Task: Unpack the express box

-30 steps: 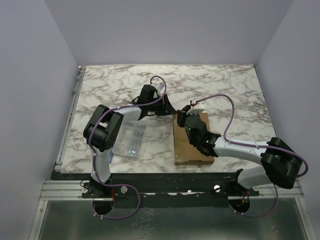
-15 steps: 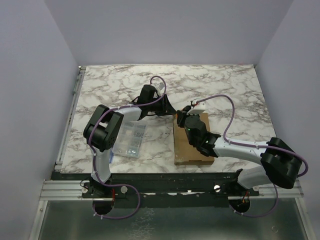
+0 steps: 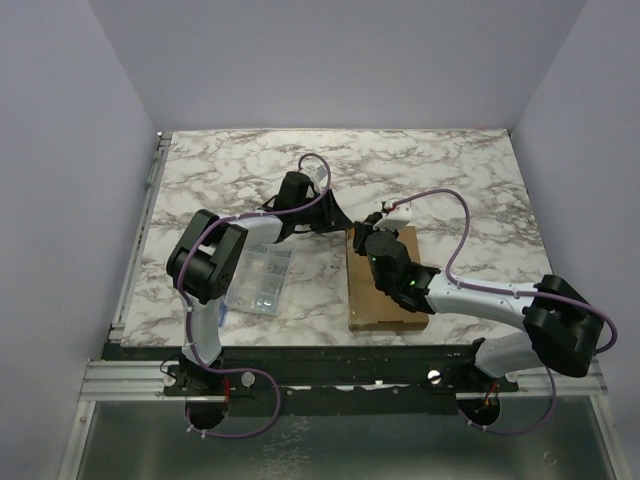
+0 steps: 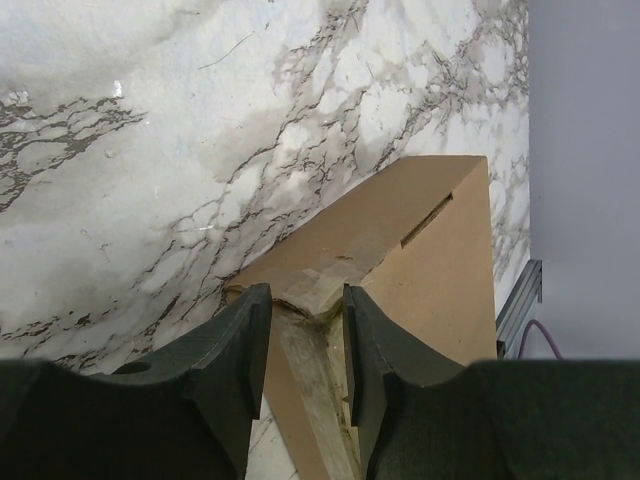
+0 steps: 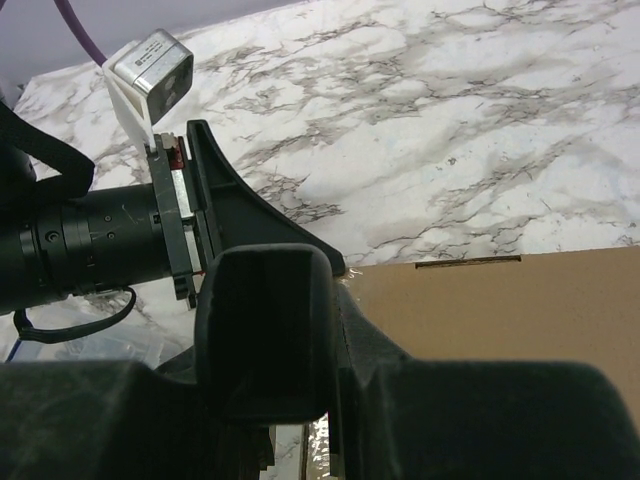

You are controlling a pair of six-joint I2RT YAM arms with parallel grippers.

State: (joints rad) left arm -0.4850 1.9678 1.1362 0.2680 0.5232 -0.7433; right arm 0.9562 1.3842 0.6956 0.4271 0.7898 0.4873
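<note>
Where veined marble (image 3: pixel 230 165) shows, the cardboard express box (image 3: pixel 371 306) lies flat.

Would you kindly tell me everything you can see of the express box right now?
The express box is a flat, rectangular mailer of plain brown cardboard, lying closed on the marble table, near its front edge, right of centre. A thin tab slot is cut in its top. The left gripper stands part open at its far left corner, a finger on each side, where a shiny strip, perhaps tape, follows the edge. The right arm stretches across its top; contact is unclear.
</note>
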